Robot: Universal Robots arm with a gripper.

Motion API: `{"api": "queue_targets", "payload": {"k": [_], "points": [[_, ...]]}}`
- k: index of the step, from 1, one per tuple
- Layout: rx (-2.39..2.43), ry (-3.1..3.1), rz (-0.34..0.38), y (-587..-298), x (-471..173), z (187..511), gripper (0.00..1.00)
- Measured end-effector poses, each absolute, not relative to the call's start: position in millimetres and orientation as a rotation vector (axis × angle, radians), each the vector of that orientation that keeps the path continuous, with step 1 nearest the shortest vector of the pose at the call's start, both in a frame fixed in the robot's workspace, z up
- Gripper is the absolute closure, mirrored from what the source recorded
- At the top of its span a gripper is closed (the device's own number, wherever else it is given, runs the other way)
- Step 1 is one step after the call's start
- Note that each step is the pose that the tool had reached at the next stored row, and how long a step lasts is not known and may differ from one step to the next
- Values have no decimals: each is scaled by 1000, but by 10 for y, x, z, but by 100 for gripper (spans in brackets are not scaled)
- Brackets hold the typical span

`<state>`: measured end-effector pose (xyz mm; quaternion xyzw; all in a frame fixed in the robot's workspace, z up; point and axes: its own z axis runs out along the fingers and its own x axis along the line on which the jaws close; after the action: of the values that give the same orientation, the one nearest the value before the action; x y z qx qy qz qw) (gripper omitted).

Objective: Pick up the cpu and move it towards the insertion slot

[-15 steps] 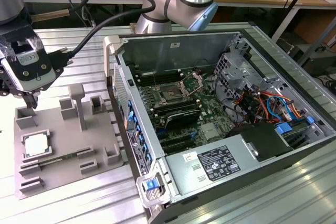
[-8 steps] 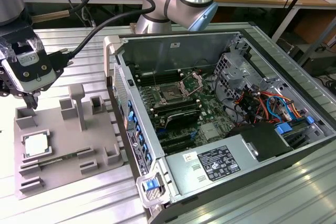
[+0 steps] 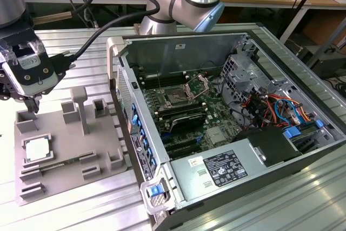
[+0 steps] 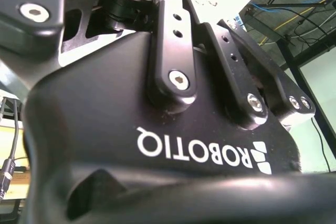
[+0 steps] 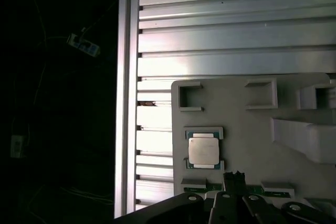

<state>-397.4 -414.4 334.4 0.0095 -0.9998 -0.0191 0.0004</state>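
Note:
The cpu [image 3: 37, 149], a small square chip with a silvery top, lies flat in a recess of the grey plastic fixture [image 3: 102, 139] on the exterior view's left. My gripper [image 3: 34, 106] hangs above the fixture's far corner, a short way beyond the cpu and apart from it. Its fingers are shut, with nothing between them. In the first wrist view the cpu [image 5: 203, 150] sits just past the dark tips of my gripper [image 5: 233, 178]. The insertion slot [image 3: 175, 98], with its metal bracket raised, is on the motherboard inside the open computer case.
The open computer case [image 3: 116, 58] stands to the exterior view's right of the fixture, with its tall side wall between them. Inside are memory slots [image 3: 181, 118], a power supply [image 3: 221, 169] and bundled cables [image 3: 270, 106]. Everything rests on a ribbed aluminium table [image 3: 70, 209].

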Motion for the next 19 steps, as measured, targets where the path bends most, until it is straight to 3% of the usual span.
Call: {"api": "queue_targets", "payload": {"k": [19], "points": [[30, -3140, -60, -4145, -3974, 3297, 89]]}}
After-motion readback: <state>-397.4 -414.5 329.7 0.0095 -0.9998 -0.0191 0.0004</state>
